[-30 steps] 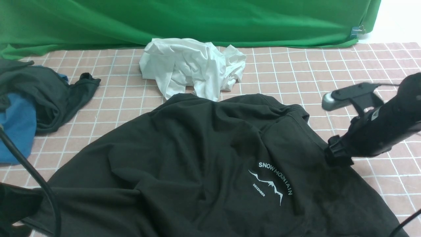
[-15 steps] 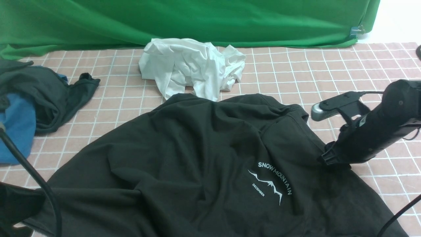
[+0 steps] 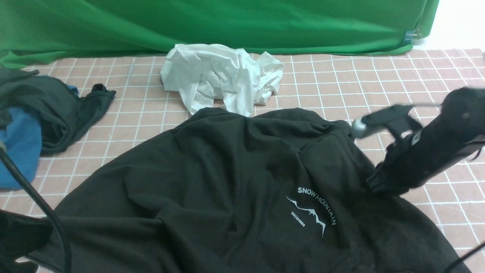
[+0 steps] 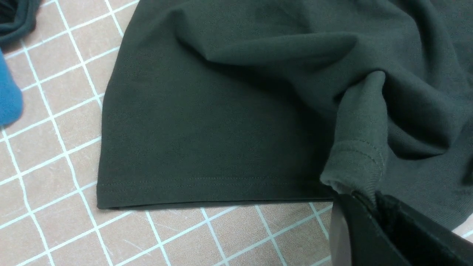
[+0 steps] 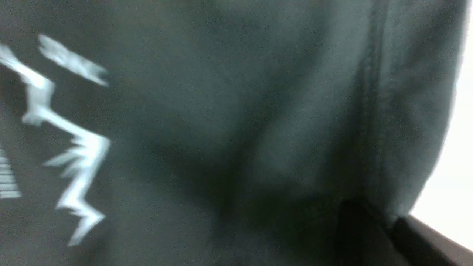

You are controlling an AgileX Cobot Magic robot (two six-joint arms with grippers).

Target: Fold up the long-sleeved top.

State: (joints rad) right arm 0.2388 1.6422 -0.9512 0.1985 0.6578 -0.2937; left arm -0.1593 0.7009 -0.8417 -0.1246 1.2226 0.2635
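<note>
Long-sleeved top [image 3: 227, 170] spread on checked cloth [image 3: 379, 83], left fingers [image 4: 351, 221] pinching its bottom hem, right fingers [image 5: 369, 229] clamped on its seam [image 5: 369, 111]

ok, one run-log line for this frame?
stage: grasp | left claw: shut on bottom hem of large black-brown knit long-sleeved top | right claw: shut on its right-side edge | fold: not started

Bare checked mat [image 3: 379, 76] far right, white garment [image 3: 219, 76] behind top [image 3: 227, 182], dark-and-blue pile [image 3: 38, 113] blocking left.
</note>
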